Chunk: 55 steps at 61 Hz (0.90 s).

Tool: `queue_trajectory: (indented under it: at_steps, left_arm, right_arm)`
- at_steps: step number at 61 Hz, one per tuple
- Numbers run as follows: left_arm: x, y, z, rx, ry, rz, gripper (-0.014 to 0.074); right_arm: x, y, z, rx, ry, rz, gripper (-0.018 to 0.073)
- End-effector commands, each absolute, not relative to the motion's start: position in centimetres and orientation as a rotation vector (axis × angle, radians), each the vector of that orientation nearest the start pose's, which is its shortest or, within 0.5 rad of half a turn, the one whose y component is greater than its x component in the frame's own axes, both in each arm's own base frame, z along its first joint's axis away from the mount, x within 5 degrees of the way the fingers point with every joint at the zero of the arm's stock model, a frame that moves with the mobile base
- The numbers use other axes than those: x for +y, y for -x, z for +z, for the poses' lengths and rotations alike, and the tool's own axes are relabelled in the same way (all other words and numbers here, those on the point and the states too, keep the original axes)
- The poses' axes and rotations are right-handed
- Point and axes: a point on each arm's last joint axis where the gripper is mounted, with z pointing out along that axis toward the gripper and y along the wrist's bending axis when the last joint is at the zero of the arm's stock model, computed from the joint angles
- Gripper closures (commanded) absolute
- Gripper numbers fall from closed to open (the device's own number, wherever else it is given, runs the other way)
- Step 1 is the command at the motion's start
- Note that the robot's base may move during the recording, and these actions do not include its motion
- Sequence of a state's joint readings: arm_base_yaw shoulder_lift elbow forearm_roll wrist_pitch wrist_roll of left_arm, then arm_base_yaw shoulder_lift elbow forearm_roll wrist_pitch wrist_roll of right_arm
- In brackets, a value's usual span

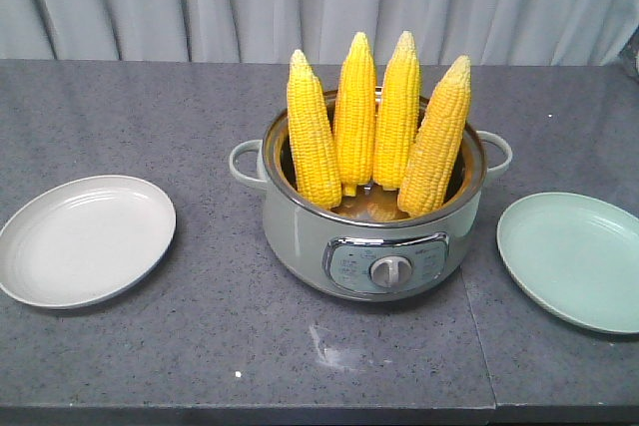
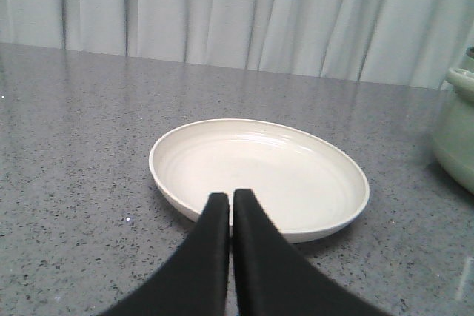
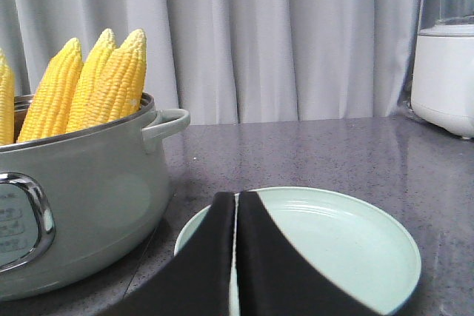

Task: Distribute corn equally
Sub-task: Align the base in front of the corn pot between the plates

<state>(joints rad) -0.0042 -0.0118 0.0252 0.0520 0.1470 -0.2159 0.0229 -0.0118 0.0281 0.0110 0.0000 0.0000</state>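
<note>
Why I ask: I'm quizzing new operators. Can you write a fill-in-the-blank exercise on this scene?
The pot holds ____ cobs of corn.
The white plate and the green plate hold ____ corn.
The left fingers and the right fingers are both ____.
Missing words: four; no; shut.

No readable text; cooker [image 1: 371, 236] control panel [image 1: 387, 264] markings too small.
</note>
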Motion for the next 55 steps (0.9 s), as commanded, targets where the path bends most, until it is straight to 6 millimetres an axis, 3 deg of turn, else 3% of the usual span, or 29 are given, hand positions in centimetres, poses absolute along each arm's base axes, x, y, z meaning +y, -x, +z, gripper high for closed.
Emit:
queue_trajectory:
  at_steps: [1, 15, 24, 32, 45, 50, 55]
  left_arm:
    - [0.0, -5.5, 20.8, 1.531, 0.133, -0.138, 0.0603]
    - [0.0, -5.5, 21.0, 1.498, 0.173, -0.188, 0.0603]
    - [0.0, -5.4, 21.8, 1.414, 0.34, -0.39, 0.0603]
    - [0.0, -5.4, 22.1, 1.371, 0.346, -0.41, 0.0603]
    - [0.1, -5.1, 23.2, 1.252, 0.342, -0.446, 0.0603]
    - [0.1, -4.9, 23.8, 1.177, 0.398, -0.55, 0.0603]
    - [0.1, -4.7, 24.7, 1.109, 0.483, -0.702, 0.0603]
  right_arm:
    - [0.1, -5.6, 20.5, 1.438, 0.017, 0.011, 0.0564]
    - [0.1, -5.6, 20.7, 1.42, -0.012, 0.043, 0.0564]
    - [-0.1, -5.5, 21.2, 1.347, -0.248, 0.298, 0.0564]
    - [-0.3, -5.4, 21.5, 1.296, -0.366, 0.412, 0.0564]
    - [-0.3, -5.5, 21.4, 1.299, -0.381, 0.429, 0.0564]
    - [-0.3, -5.4, 21.8, 1.289, -0.383, 0.436, 0.0564]
    - [-0.2, -5.1, 23.4, 1.278, -0.36, 0.439, 0.0564]
